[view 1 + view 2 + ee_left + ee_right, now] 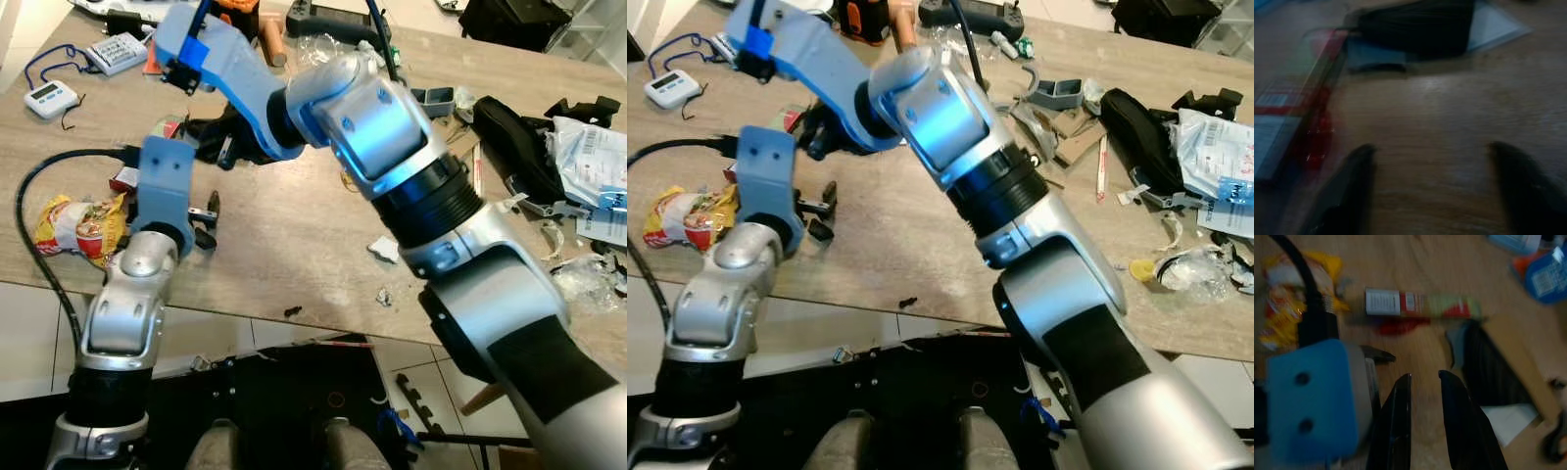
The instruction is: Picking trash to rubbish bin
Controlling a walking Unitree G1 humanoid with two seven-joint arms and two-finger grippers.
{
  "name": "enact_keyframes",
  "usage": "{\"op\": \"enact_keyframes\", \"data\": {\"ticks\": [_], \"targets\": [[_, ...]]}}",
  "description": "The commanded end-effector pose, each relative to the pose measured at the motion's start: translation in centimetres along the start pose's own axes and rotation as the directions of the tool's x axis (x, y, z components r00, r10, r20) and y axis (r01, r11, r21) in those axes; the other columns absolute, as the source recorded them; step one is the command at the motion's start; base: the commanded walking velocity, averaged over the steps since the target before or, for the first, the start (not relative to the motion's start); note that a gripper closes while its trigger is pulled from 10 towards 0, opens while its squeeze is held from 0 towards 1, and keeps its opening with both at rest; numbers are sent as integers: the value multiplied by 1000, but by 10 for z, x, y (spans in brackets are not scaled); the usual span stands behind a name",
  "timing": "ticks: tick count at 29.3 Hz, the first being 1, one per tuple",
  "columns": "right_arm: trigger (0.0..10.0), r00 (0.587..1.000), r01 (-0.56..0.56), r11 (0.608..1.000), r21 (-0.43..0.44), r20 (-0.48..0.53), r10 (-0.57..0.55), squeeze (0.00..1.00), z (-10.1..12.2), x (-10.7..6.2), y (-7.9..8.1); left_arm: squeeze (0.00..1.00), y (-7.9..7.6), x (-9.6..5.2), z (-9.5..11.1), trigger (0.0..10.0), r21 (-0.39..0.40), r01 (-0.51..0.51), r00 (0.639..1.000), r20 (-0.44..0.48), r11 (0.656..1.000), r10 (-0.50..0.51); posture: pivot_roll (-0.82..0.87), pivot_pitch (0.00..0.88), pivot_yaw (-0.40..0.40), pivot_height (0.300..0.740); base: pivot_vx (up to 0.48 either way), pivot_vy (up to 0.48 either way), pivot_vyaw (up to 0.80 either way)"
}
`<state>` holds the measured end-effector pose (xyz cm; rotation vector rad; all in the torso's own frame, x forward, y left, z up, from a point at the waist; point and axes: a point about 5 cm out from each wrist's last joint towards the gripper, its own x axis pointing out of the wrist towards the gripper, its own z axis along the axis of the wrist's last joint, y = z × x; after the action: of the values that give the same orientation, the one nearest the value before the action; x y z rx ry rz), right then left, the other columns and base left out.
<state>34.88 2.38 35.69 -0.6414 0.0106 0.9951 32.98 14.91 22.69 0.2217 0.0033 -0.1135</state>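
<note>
Stretching across the long wooden table [294, 245], the right arm is bending at the elbow and reaching toward the left side, its right gripper [1425, 382] hovering with fingers nearly closed on nothing. The left gripper [1432, 156] is hanging low over the tabletop, fingers spread apart, just beside the red-and-white flat carton wrapper [1420, 304]. A crumpled yellow snack bag [80, 227] is lying near the table's edge.

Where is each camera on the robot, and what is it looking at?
Left and right eye views: head, looking down at the table; both silver arms show.
Left wrist view: along the open left gripper at bare wood.
Right wrist view: along the right gripper, fingers close together.
Shared: both wrist views catch the red box.
</note>
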Motion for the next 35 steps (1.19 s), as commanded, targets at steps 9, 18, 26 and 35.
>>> {"op": "enact_keyframes", "data": {"ticks": [9, 18, 26, 35], "targets": [[10000, 946, 282, 905, 320, 66, -318, 0, -61, -7, -25, 0, 2, -1, 2, 10000, 44, -32, 999, 2, 999, 32, 21, 282, -90, 740, 0, 0, 0], [10000, 745, 569, 677, 467, 58, -665, 0, -127, -44, -47, 0, -4, 6, 37, 10000, 111, -3, 997, 75, 994, -5, 172, 263, -58, 740, 0, 0, 0], [10000, 539, 672, 435, 599, 7, -842, 0, -182, -65, -28, 0, 1, 5, 9, 10000, -45, -30, 997, 67, 999, 33, 107, 187, -54, 740, 0, 0, 0], [10000, 431, 713, 347, 609, 9, -902, 0, -192, -76, -28, 0, 4, 13, -35, 10000, 15, -99, 995, -18, 995, 100, 100, 131, -98, 740, 0, 0, 0]]}}
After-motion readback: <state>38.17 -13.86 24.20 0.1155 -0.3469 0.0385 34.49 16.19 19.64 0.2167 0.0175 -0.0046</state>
